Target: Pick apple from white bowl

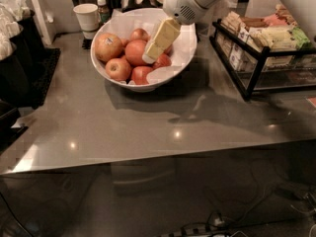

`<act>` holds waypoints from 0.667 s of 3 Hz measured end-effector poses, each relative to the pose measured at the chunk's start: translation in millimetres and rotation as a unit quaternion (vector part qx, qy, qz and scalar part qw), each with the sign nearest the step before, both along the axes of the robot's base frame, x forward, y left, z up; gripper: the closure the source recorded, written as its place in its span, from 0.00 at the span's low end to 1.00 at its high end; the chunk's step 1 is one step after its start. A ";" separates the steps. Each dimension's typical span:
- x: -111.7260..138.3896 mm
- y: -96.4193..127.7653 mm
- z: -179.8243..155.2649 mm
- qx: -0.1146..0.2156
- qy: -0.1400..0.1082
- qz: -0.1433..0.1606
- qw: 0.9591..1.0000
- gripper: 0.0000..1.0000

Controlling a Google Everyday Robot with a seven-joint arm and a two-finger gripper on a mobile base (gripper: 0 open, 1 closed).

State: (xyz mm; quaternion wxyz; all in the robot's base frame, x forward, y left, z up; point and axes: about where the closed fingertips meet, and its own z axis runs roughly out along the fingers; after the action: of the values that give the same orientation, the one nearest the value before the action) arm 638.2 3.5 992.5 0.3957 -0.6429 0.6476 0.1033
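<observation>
While jaws hang over the bowl [183, 52], the apple [109, 47] seems leftward.

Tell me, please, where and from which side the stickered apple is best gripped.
Likely from above, across its widest middle: the apple sits at the view's left of the white bowl, top exposed, red apples crowding its right. The gripper hangs over the bowl's centre.

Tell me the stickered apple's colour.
The apple is yellow-orange with a red blush, camera view; the tool hangs over the white bowl.
</observation>
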 end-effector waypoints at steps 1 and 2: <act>0.1 0.0 -2.7 0.006 -0.003 -0.009 1.000 0.00; 17.1 31.7 -12.7 0.023 0.001 0.016 1.000 0.00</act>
State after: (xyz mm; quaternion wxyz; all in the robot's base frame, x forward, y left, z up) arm 655.3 35.2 979.9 0.4079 -0.6437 0.6354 0.1247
